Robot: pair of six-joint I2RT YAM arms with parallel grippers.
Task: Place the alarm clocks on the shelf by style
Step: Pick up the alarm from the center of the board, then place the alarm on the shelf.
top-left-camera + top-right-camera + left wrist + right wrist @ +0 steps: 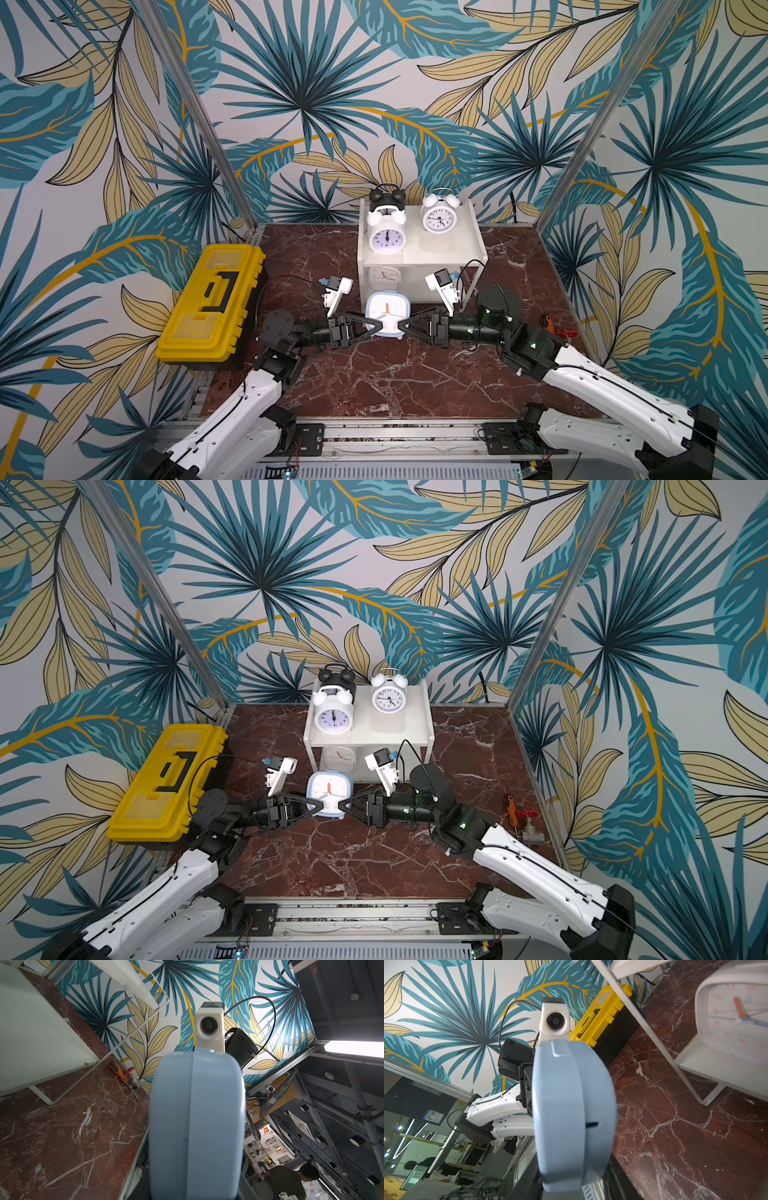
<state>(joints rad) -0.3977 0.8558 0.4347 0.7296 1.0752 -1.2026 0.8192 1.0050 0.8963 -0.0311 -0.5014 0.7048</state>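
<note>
So the left gripper (376, 323) and right gripper (402, 325) are both clamped on the light blue clock (387, 305), pinching it from opposite edges. The shelf (432, 253) is just beyond their tips.

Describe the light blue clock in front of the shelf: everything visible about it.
The light blue clock is rounded-square, smooth plastic by its look, with a white face, an orange hand, small feet and a top button. It leans back, face up, just in front of the lower tier of the shelf. The left gripper and right gripper pinch its opposite sides, jaws closed on it. Its feet are clear of the marble tabletop.
</note>
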